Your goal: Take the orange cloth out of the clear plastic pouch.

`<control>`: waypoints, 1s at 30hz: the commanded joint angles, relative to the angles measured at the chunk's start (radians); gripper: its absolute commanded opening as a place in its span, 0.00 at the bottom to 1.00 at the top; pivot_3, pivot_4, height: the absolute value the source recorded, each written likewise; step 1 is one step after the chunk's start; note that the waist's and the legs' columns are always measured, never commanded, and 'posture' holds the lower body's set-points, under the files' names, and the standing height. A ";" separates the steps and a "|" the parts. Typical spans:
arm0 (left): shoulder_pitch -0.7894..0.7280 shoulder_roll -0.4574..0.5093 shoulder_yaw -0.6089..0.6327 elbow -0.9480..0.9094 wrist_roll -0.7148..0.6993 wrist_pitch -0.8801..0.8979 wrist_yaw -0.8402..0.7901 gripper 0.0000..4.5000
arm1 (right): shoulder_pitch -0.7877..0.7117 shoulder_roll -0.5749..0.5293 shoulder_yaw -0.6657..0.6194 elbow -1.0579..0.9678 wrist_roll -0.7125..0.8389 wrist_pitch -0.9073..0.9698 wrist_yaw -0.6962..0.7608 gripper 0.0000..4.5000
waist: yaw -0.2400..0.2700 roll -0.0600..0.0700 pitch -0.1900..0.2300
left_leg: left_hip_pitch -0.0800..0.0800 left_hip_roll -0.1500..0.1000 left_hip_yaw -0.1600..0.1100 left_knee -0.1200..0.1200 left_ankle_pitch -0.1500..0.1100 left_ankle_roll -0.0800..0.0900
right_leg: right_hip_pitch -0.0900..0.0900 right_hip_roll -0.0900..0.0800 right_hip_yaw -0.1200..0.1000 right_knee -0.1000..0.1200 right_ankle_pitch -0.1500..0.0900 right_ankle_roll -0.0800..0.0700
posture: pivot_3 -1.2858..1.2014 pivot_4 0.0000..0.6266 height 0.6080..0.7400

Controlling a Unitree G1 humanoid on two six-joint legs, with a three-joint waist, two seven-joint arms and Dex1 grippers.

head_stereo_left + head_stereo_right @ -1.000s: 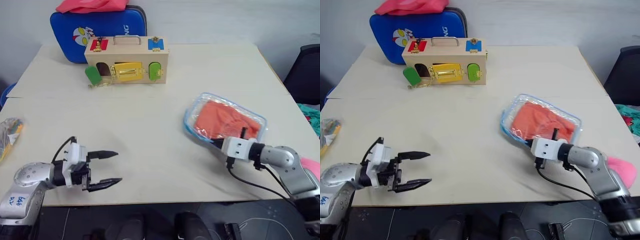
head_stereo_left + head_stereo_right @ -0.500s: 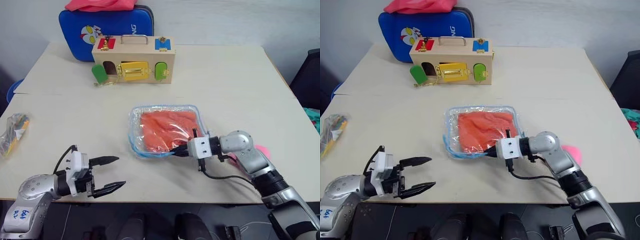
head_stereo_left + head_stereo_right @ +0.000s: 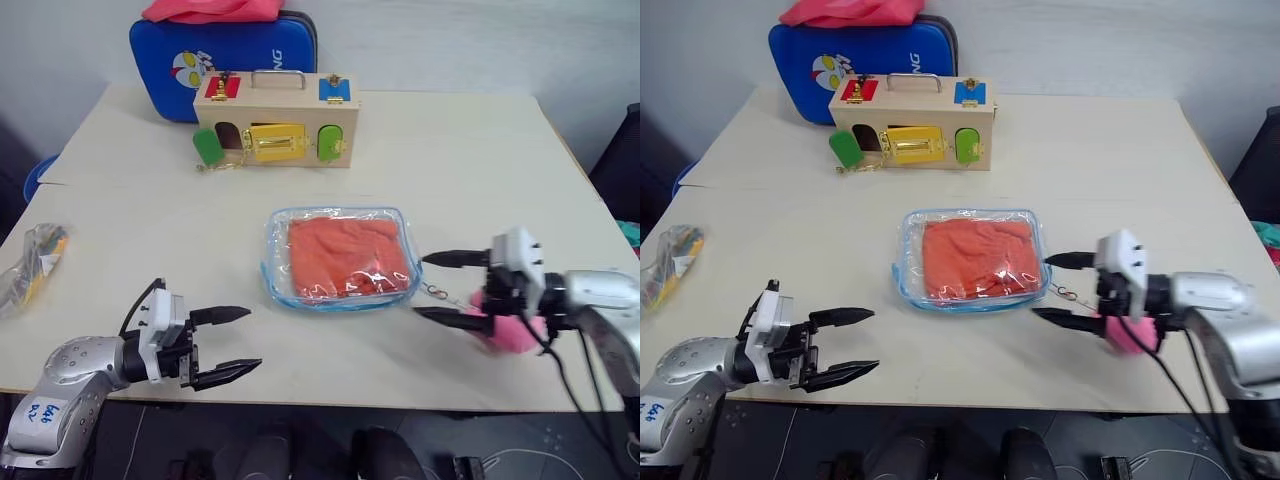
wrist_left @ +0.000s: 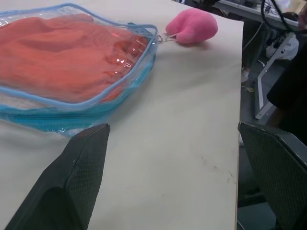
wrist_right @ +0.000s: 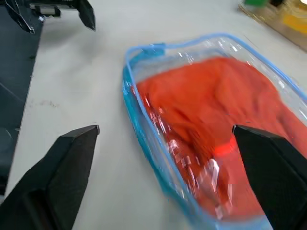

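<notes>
Beige surface (image 3: 480, 150) carries all items. Clear plastic pouch (image 3: 275, 280) lies flat just ahead of the right end effector (image 3: 432, 287), whose fingers are spread and empty, tips near the pouch's edge but apart from it. Orange cloth (image 3: 345, 255) sits fully inside the pouch. Small pink fuzzy lump (image 3: 505, 330) lies under the right end effector's wrist. Left end effector (image 3: 235, 340) hovers with fingers spread, empty, the pouch well apart from it toward the right end effector. Wooden box (image 3: 275, 130) stands beyond the pouch.
</notes>
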 commanded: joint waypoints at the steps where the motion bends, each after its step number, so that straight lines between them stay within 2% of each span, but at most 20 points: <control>1: 0.001 -0.005 -0.011 -0.044 -0.017 0.004 0.003 1.00 | 0.066 -0.083 -0.094 0.081 -0.089 -0.091 0.028 1.00 | -0.002 0.000 0.000 | 0.000 0.000 0.000 0.000 0.000 0.000 | 0.000 0.000 0.000 0.000 0.000 0.000 | 0.52 0.24 1.00; 5: -0.004 -0.010 -0.028 -0.048 0.005 -0.033 -0.014 1.00 | 0.089 -0.142 -0.082 0.259 -0.204 -0.147 0.002 1.00 | -0.007 0.000 0.000 | 0.000 0.000 0.001 0.000 0.000 0.000 | 0.000 0.001 0.000 0.000 0.000 0.000 | 0.52 0.24 1.00; 10: -0.026 -0.017 -0.044 -0.027 0.018 -0.083 -0.036 1.00 | 0.067 -0.180 0.030 0.437 -0.293 -0.174 0.082 1.00 | -0.012 0.001 0.001 | 0.000 0.000 0.001 0.001 0.000 0.000 | 0.000 0.001 0.000 0.001 0.000 0.000 | 0.52 0.24 1.00; 13: -0.041 -0.018 -0.048 -0.025 0.013 -0.088 -0.037 1.00 | 0.075 -0.175 0.044 0.408 -0.228 -0.113 0.166 0.88 | -0.012 0.001 0.001 | 0.000 0.000 0.001 0.001 0.000 0.000 | 0.000 0.001 0.000 0.001 0.000 0.000 | 0.52 0.24 1.00; 16: -0.050 -0.021 -0.040 -0.030 0.006 -0.083 -0.021 1.00 | 0.087 -0.180 0.007 0.316 -0.138 -0.008 0.204 0.64 | -0.009 0.001 0.001 | 0.000 0.000 0.000 0.001 0.000 0.000 | 0.000 0.001 -0.001 0.000 0.000 0.000 | 0.52 0.24 1.00; 18: -0.044 -0.025 -0.036 -0.040 0.005 -0.080 -0.009 1.00 | 0.111 -0.217 -0.040 0.180 -0.019 0.156 0.234 0.50 | -0.006 0.003 0.001 | -0.001 0.000 0.000 0.001 0.000 0.000 | 0.000 0.001 -0.001 0.000 0.000 0.000 | 0.52 0.24 1.00; 21: -0.044 -0.036 -0.045 -0.051 0.005 -0.077 0.012 1.00 | 0.110 -0.217 -0.063 0.003 0.117 0.319 0.210 0.28 | -0.002 0.006 0.003 | -0.001 0.000 0.000 0.001 0.000 0.000 | 0.000 0.001 -0.001 0.000 0.000 0.001 | 0.52 0.24 1.00; 23: -0.054 -0.050 -0.066 -0.051 0.011 -0.074 0.022 1.00 | 0.080 -0.159 -0.020 -0.068 0.134 0.354 0.136 0.15 | -0.001 0.006 0.003 | -0.001 0.001 0.000 0.001 0.000 0.000 | 0.000 0.001 -0.001 0.000 0.000 0.001 | 0.52 0.24 1.00; 26: -0.085 -0.077 -0.120 -0.048 0.028 -0.072 0.033 1.00 | 0.031 -0.005 0.082 -0.088 0.057 0.281 0.005 0.15 | 0.001 0.004 0.002 | -0.001 0.001 0.000 0.002 0.000 0.000 | 0.001 0.001 -0.002 0.000 0.000 0.001 | 0.52 0.24 1.00; 29: -0.135 -0.099 -0.174 -0.029 0.055 -0.080 0.034 1.00 | 0.032 0.118 0.168 -0.042 -0.047 0.157 -0.063 0.15 | 0.007 0.005 0.003 | -0.002 -0.001 -0.001 0.002 0.000 0.000 | 0.000 0.001 -0.002 -0.001 0.001 0.002 | 0.52 0.24 1.00; 30: -0.156 -0.108 -0.189 -0.017 0.065 -0.085 0.036 1.00 | 0.039 0.152 0.194 -0.019 -0.080 0.106 -0.072 0.19 | 0.007 0.005 0.003 | -0.002 -0.001 -0.001 0.002 0.000 0.000 | 0.000 0.001 -0.002 -0.001 0.001 0.002 | 0.52 0.24 1.00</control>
